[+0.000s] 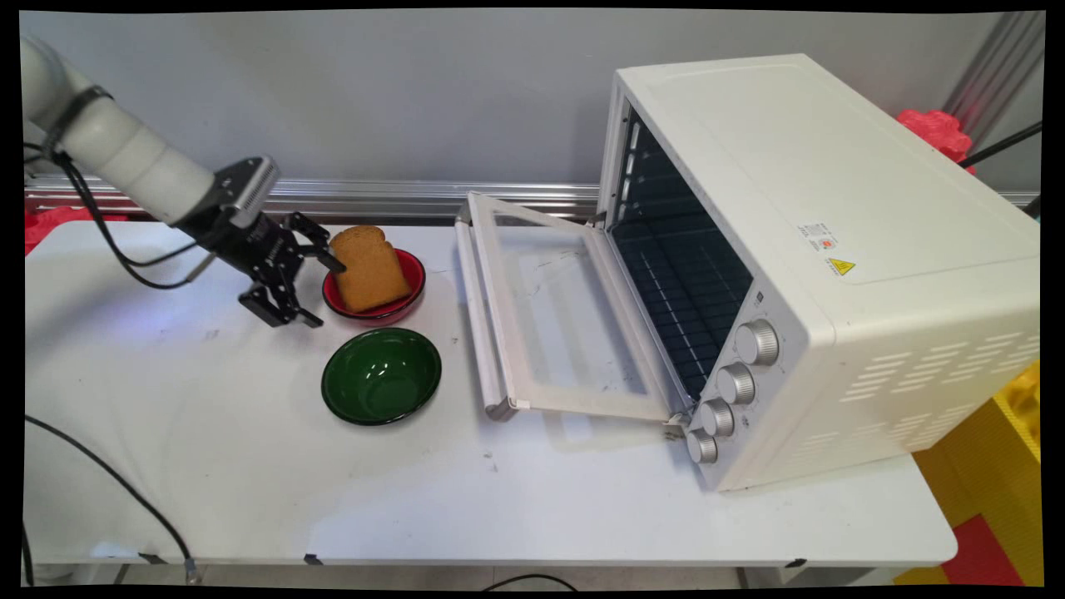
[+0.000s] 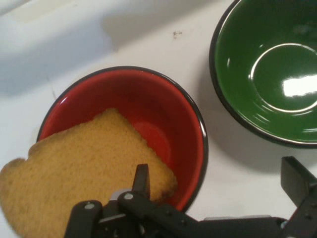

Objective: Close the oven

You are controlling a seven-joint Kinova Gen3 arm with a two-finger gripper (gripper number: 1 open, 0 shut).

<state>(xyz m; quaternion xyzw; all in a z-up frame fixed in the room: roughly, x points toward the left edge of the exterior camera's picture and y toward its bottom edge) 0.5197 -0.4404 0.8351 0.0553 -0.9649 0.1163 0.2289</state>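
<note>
The gripper [image 1: 306, 289] hung with its fingers spread apart, one tip touching the bread slice [image 1: 369, 268]. The slice leaned in the red bowl [image 1: 410, 291] toward the table's [image 1: 250, 466] back edge; it looked light, crumbly, best pinched across its faces. A green bowl [image 1: 381, 375] sat nearer, the open oven [image 1: 790, 266] right.

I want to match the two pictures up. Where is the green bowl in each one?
Main view: the green bowl sits left of centre on the white table, just in front of the red bowl and left of the open oven door.
Hand view: the green bowl fills the top right corner, cut off by the edge.
Shared landmark: the red bowl holding the slice of bread, right beside it.
</note>
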